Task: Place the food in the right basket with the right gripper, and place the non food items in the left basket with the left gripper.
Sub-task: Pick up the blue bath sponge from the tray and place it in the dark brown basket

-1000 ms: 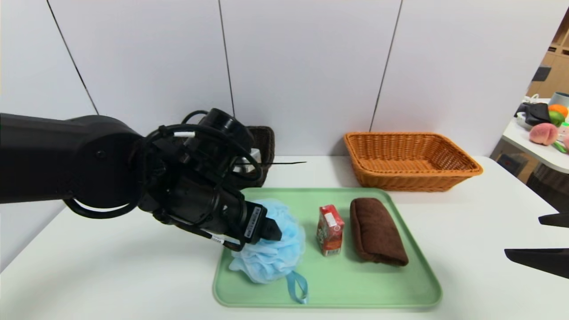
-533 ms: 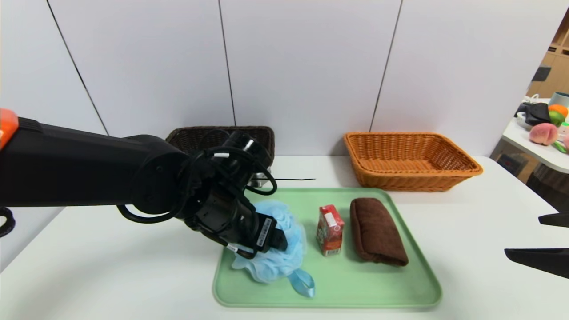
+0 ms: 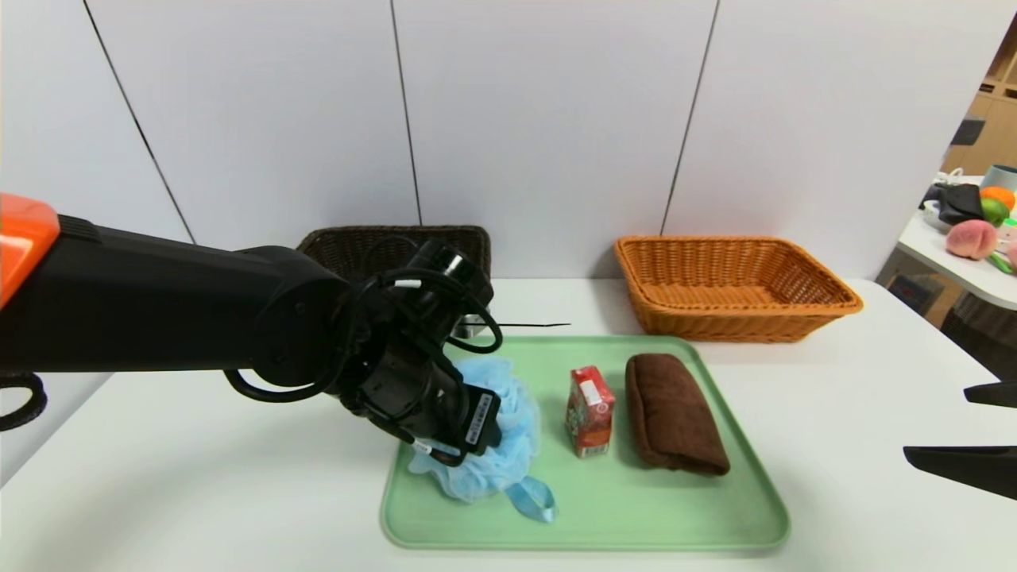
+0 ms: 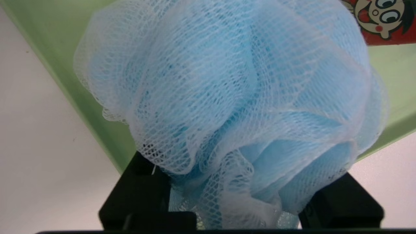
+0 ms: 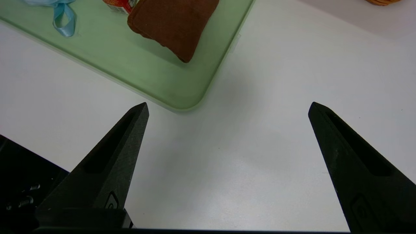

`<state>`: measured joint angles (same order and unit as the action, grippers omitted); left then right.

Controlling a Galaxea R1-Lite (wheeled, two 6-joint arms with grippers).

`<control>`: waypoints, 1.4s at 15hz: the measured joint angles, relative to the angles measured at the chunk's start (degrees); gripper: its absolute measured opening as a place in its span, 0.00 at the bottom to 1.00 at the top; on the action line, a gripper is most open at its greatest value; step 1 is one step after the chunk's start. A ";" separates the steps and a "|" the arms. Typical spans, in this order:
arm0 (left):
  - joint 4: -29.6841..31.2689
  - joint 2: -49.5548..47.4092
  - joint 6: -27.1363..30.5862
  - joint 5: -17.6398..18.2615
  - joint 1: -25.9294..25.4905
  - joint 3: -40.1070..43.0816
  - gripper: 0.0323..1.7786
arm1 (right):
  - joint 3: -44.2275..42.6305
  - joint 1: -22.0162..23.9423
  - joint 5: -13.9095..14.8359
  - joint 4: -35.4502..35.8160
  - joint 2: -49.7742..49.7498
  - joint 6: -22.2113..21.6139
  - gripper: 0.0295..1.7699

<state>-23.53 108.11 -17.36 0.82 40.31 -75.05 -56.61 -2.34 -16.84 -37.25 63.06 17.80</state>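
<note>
The light-blue bath puff (image 3: 516,429) lies on the green tray (image 3: 651,516), bunched between the jaws of the left gripper (image 4: 240,198), which press in on its mesh from both sides; whether they grip it firmly cannot be told. The right gripper (image 5: 229,109) waits over the desk (image 5: 260,182) beside the tray, jaws wide apart around nothing.

Bright, diffuse light — soft shadows, faint tabletop glare.
</note>
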 joint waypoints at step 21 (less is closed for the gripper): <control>0.52 -15.45 8.41 2.29 -16.59 -11.91 0.09 | 0.20 0.06 0.05 0.05 -0.11 -1.21 0.96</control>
<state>-23.00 92.66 -8.95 3.11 23.72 -86.96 -56.42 -2.28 -16.79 -37.21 62.95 16.59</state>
